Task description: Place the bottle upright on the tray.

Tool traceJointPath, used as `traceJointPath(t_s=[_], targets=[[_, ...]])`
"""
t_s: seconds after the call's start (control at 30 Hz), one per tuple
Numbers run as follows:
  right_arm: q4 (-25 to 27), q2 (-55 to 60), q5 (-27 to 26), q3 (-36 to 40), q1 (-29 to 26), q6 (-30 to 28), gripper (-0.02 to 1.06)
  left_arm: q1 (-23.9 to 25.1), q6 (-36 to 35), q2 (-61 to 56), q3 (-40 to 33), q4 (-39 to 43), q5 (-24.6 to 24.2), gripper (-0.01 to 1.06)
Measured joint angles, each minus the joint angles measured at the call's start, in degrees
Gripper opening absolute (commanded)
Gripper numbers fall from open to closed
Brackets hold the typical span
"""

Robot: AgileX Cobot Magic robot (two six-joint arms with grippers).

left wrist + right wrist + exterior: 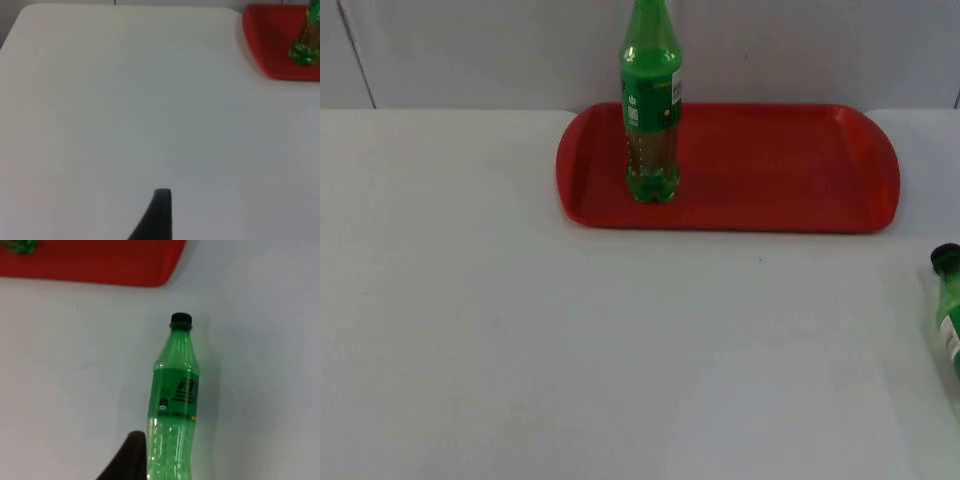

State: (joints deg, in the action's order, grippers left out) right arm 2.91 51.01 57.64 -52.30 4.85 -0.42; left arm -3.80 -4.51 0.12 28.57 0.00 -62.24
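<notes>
Nearest the cam: white table (570, 360), 1 of it, bare front half. Also seen under the left gripper (162, 215) in the left wrist view.

1 red tray (780, 170), flat on the table at 12 o'clock in the top view, long side along the partition wall (470, 50). A rounded corner of the tray (270, 40) shows in the left wrist view, another (100, 265) in the right wrist view.

2 green bottles:
- upright bottle (651, 110): stands on the tray's 9 o'clock end, base on the red surface, label facing the cam, neck running out of the top view. Base (303, 50) seen from the left wrist.
- lying bottle (950, 320): on its side on the table, off the tray, at abt 4 o'clock from it, near but not touching. Black cap aims at the tray. Right wrist view gives most of the lying bottle (175, 405): cap, neck, label, clear lower body.

2 grippers:
- left gripper: over bare table, well apart from the tray. Open or closed: can't tell.
- right gripper (130, 460): just beside the lying bottle's lower body in the right wrist view; contact can't be told, nor open vs closed.
</notes>
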Motion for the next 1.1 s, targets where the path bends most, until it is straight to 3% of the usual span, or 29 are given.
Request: traceJointPath(t_s=[0.23, 0.6, 0.93, 1.1], targets=[[1.42, 11.15, -0.15, -5.35, 0.0, 0.42, 1.04, 0.0, 0.0, 0.0, 0.0, 0.0, 0.0, 0.85], [2.55, 24.84, -0.72, -6.99, 0.0, 0.42, 1.04, 0.0, 0.0, 0.0, 0.0, 0.0, 0.0, 0.85], [4.83, 33.14, -5.49, -6.76, 0.28, 0.42, 1.04, 0.0, 0.0, 0.0, 0.0, 0.0, 0.0, 0.85], [5.09, 35.44, -10.0, -2.95, 1.3, 0.73, 1.04, 0.0, 0.0, 0.0, 0.0, 0.0, 0.0, 0.85]])
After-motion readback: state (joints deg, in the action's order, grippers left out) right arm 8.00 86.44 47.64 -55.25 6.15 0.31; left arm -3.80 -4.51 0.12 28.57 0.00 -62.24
